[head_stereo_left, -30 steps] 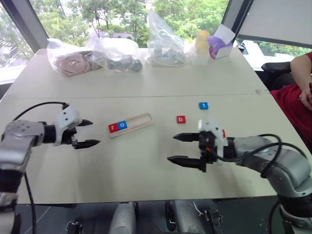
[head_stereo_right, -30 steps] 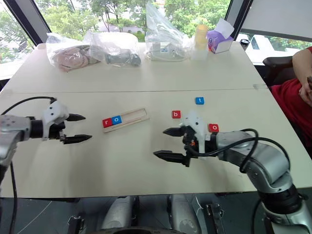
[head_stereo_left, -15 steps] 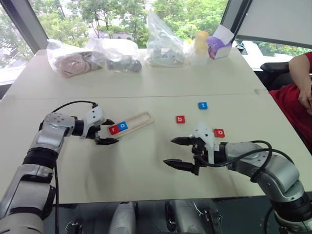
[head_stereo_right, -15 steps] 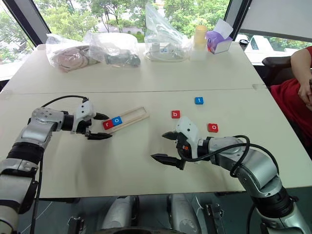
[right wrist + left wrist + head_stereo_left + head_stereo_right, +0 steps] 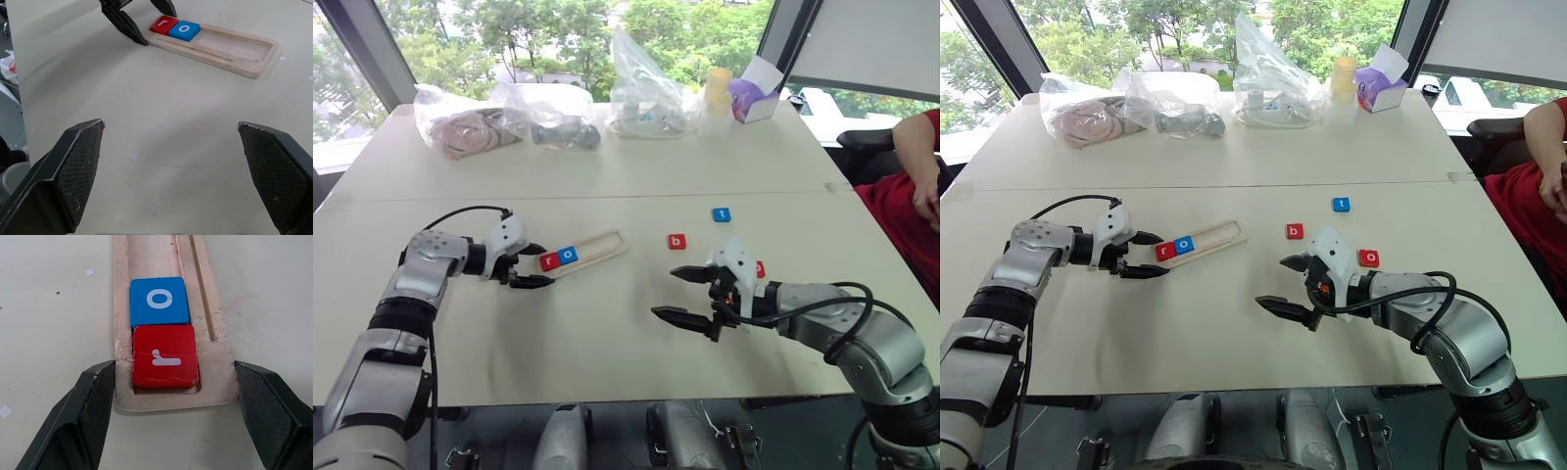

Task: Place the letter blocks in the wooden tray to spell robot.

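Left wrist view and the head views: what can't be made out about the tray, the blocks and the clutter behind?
- wooden tray: the left wrist view's edge cuts off its far end.
- red block: in the left eye view, mostly hidden behind the right gripper, so its letter is covered there.
- plastic bags: contents too small and veiled by crumpled plastic in the head views.
- person: cut off by the right edge.

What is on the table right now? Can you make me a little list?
tray: red r and blue o sit at one end, rest unfilled
loose blocks: red b, blue t, red o
left gripper: jaws shut on the tray's r end
right gripper: jaws open, holding nothing
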